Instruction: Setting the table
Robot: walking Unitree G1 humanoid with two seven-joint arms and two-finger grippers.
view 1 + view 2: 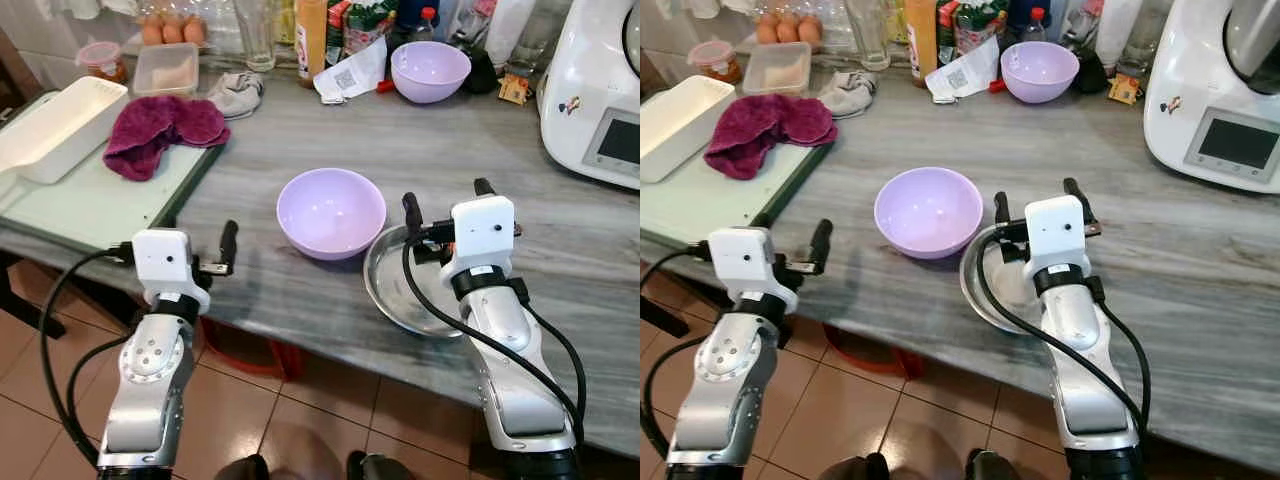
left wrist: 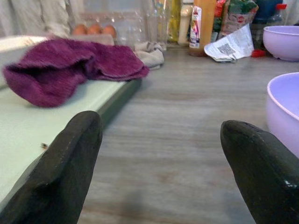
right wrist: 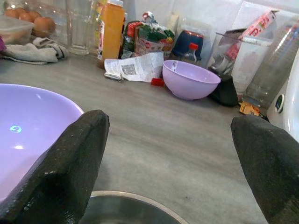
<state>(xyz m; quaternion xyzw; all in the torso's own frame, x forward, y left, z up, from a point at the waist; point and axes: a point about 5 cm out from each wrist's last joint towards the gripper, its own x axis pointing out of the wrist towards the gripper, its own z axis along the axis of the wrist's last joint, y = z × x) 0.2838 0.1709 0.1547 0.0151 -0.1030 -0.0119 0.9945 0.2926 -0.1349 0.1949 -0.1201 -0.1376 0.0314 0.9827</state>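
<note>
A lilac bowl [image 1: 331, 212] stands near the front of the grey counter [image 1: 300, 140], touching a shallow steel bowl [image 1: 395, 295] to its right. A second lilac bowl [image 1: 430, 70] stands at the back. My right gripper [image 1: 448, 200] hovers open over the steel bowl's far rim, nothing between its fingers; its wrist view has the near lilac bowl [image 3: 28, 126] beside one finger and the steel rim [image 3: 126, 198] below. My left gripper [image 1: 178, 242] is open at the counter's front edge, left of the near lilac bowl [image 2: 285, 112], and holds nothing.
A pale green board [image 1: 90, 205] at the left carries a magenta towel [image 1: 165, 128] and a white container [image 1: 55, 125]. A white kitchen machine [image 1: 600, 95] stands at the right. Bottles, a glass [image 1: 257, 35], eggs and a grey cloth [image 1: 237, 92] line the back. Tiled floor lies below.
</note>
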